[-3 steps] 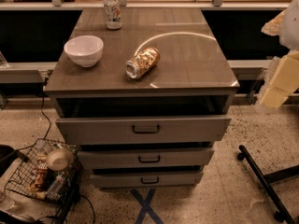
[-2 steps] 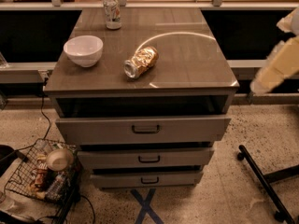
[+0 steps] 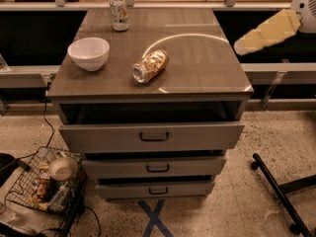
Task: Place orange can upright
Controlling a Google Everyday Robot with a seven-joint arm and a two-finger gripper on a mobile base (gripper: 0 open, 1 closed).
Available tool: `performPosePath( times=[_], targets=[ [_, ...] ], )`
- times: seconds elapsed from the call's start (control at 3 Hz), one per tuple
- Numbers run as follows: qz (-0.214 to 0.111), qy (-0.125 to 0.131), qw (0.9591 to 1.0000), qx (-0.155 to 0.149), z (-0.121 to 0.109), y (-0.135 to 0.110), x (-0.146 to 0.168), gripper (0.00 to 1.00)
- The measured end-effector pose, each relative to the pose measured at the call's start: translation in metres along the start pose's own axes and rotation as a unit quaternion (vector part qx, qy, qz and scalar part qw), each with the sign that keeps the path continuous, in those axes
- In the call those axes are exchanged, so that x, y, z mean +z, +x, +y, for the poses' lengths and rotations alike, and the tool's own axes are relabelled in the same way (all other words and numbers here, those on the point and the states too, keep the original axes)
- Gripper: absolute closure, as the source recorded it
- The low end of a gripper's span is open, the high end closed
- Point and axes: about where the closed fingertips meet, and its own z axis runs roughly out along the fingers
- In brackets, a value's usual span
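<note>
Orange can (image 3: 150, 66) lying sideways on cabinet top (image 3: 207, 68), not yet grasped; gripper (image 3: 243, 45) off to right, open/closed can't tell.

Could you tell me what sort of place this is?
Likely a robot test lab: a drawer cabinet carries the orange can on its side, a blue tape cross marks the floor, and the pincer hangs off the cabinet's right edge, apart from the can.
</note>
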Motion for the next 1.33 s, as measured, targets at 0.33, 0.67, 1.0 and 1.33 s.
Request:
performPosePath(
  times=[0.33,0.67,1.0,1.33],
  targets=[
    [-0.007,0.003,0.9989,0.047,-0.001,-0.005,0.001,0.00],
    [-0.006,0.002,0.9989,0.046,0.000,-0.005,0.001,0.00],
    [0.000,0.005,0.9967,0.081,0.002,-0.010,0.005,0.00],
    [0.046,0.032,0.9921,0.112,0.014,-0.025,0.015,0.00]
  ],
)
